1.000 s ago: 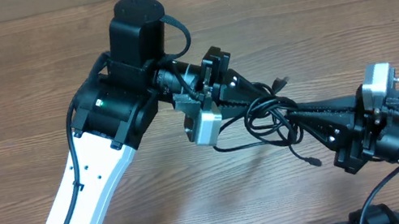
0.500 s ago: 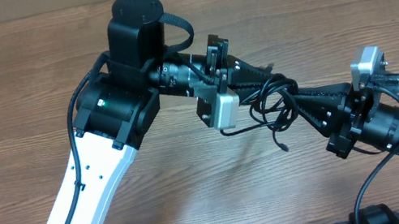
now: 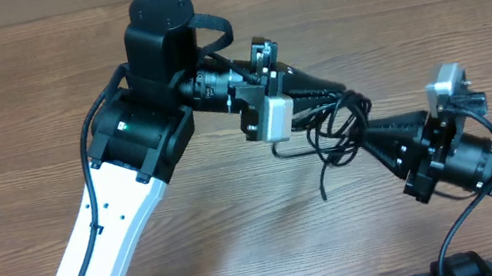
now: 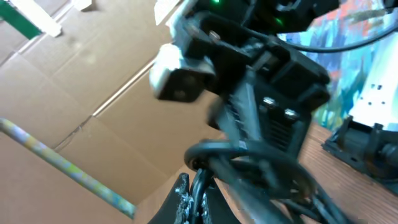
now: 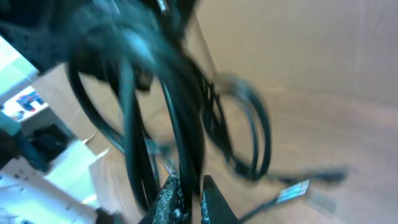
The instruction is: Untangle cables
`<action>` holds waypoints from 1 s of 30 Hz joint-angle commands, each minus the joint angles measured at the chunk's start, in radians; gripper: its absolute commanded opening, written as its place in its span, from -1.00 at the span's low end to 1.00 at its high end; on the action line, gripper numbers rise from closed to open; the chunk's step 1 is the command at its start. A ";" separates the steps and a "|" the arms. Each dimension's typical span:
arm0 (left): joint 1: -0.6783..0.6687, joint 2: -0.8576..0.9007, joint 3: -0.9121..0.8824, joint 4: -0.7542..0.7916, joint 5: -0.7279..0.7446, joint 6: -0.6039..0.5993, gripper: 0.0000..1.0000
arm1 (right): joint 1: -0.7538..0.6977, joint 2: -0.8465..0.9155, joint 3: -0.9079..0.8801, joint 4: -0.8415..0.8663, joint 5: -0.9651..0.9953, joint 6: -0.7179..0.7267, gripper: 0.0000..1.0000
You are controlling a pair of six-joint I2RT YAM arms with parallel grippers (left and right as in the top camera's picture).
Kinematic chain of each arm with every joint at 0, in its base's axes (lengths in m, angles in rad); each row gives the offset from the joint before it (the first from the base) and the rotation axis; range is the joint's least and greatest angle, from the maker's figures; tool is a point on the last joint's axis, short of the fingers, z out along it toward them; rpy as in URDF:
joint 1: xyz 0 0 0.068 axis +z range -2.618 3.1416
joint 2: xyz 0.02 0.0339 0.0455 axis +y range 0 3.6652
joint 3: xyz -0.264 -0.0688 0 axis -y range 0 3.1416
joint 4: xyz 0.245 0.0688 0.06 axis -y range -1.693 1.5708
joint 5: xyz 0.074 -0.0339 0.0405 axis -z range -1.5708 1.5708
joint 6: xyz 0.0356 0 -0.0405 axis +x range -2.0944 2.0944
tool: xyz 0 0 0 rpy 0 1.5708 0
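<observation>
Well above desk point(image 3: 19, 117), holding cables point(image 3: 331, 129) aloft, pinched from opposite sides by tightly closed left hand point(image 3: 345, 100) and right hand point(image 3: 367, 129), likely so slack hangs free.

Overhead: fixed above the bench point(image 3: 9, 119), facing straight down, set far enough back to take in the left hand point(image 3: 346, 98), the right hand point(image 3: 374, 128) and the cables point(image 3: 331, 128) between them.
Left wrist: just behind the left hand, very near, angled up past its fingertips point(image 4: 181, 196) toward the right arm point(image 4: 267, 81) and a cardboard wall point(image 4: 81, 130); blurred.
Right wrist: just behind the right hand, very near, cable loops filling the frame; blurred.
Shared: cables in all three; right arm in overhead and left wrist.
</observation>
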 commanded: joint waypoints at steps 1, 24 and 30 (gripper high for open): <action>0.029 -0.026 0.021 0.042 -0.040 -0.060 -0.92 | -0.002 0.006 -0.018 -0.052 -0.031 -0.005 -0.86; 0.029 -0.026 0.021 -0.080 -0.089 -0.050 -0.92 | -0.002 0.006 -0.018 0.113 -0.024 0.090 1.00; 0.027 -0.026 0.021 -0.104 -0.310 -0.234 -0.92 | -0.002 0.006 -0.018 0.091 -0.021 0.085 1.00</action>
